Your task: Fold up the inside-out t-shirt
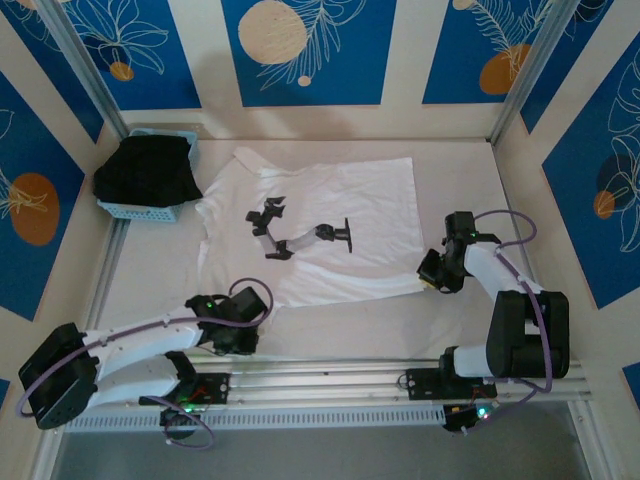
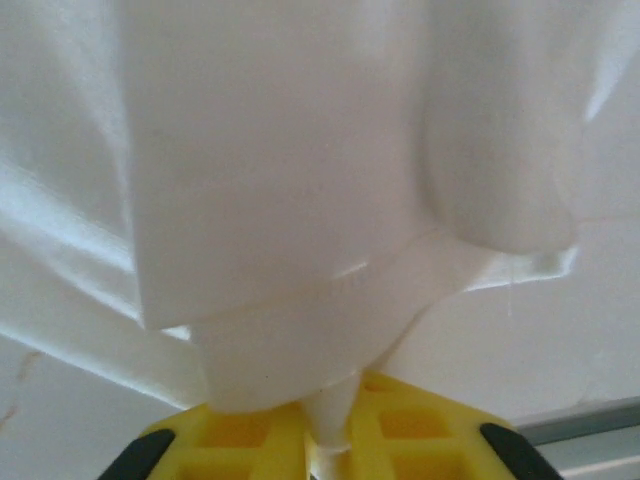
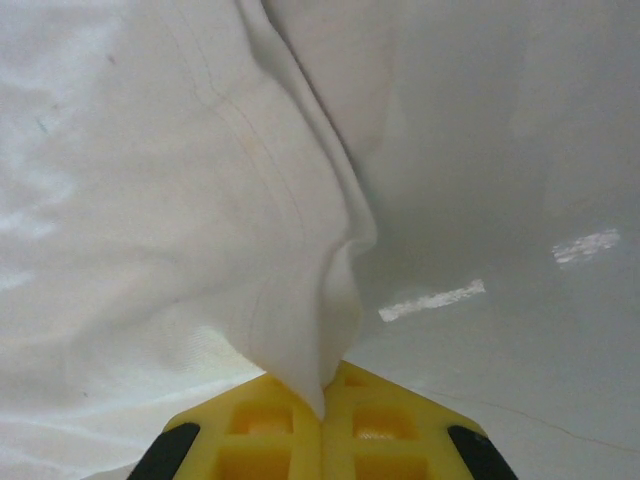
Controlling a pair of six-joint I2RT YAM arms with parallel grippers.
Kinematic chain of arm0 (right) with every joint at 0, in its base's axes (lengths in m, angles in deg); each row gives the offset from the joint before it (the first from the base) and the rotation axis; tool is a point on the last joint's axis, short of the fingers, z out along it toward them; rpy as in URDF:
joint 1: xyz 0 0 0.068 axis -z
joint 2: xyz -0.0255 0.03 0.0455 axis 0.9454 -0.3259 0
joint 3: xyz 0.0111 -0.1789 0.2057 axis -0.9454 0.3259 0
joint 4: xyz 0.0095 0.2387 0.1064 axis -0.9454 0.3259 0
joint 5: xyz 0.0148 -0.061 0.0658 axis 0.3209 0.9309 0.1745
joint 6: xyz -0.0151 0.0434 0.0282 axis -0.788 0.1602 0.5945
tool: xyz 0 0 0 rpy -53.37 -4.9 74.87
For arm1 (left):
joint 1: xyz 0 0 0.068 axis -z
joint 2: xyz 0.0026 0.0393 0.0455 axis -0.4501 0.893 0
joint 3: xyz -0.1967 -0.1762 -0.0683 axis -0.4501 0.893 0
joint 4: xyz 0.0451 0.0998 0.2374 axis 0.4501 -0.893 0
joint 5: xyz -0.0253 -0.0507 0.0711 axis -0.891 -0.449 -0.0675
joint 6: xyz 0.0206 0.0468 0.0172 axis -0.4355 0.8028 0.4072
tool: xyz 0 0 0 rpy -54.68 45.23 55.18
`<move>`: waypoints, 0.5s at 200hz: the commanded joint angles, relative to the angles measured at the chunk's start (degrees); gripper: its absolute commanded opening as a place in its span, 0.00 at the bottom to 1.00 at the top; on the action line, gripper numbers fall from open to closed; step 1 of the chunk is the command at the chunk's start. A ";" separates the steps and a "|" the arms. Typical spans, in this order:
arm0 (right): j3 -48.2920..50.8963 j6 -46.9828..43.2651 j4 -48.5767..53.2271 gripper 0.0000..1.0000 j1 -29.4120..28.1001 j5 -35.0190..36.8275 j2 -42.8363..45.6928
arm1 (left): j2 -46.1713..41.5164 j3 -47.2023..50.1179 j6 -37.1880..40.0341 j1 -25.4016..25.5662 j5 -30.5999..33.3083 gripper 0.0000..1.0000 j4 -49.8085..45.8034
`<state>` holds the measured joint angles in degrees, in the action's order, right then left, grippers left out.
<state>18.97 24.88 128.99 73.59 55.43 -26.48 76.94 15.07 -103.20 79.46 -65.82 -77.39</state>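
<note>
Pinching the near edge at both ends, two robot arms prepare the inside-out t-shirt (image 1: 385, 200) for a fold. The white shirt lies spread flat across the middle of the table (image 1: 150, 275), its small black printed marks facing up near its centre.

The left gripper (image 1: 258, 312) sits at the shirt's near-left corner. In its wrist view the left gripper (image 2: 335, 440) has its yellow fingers (image 2: 230, 440) drawn together on a bunched tuck of white cloth. The right gripper (image 1: 432, 278) is at the near-right corner, and its wrist view shows the right gripper (image 3: 322, 415) likewise clamped tight on a narrow ridge of fabric that rises from between the jaws.

Holding the two near corners at once looks meant to keep that edge straight, so it can be lifted and carried toward the far side in one even sheet. The shirt appears not yet folded, so the task seems to be at its start. Both holds are thin pinches, and a corner could slip free if the arms pull unevenly.

A black garment (image 1: 148, 170) is heaped in a blue basket (image 1: 188, 145) at the far left, well apart from the shirt.
</note>
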 commanded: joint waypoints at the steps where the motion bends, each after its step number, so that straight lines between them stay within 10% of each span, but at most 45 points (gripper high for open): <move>1: -2.58 -1.41 1.46 0.00 1.17 -1.56 3.09 | -1.40 2.00 0.41 0.41 2.76 0.00 -1.24; 43: -11.32 -5.35 2.16 0.00 2.84 -2.64 11.99 | -12.03 -15.52 10.79 -0.01 22.66 0.00 -9.45; 100: -33.29 -7.54 4.42 0.00 3.90 2.84 21.89 | -12.24 -55.77 47.64 -0.24 45.07 0.00 -1.24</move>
<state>-6.06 19.17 131.72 76.61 55.08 -9.98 65.83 -27.94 -75.94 79.37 -32.72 -83.55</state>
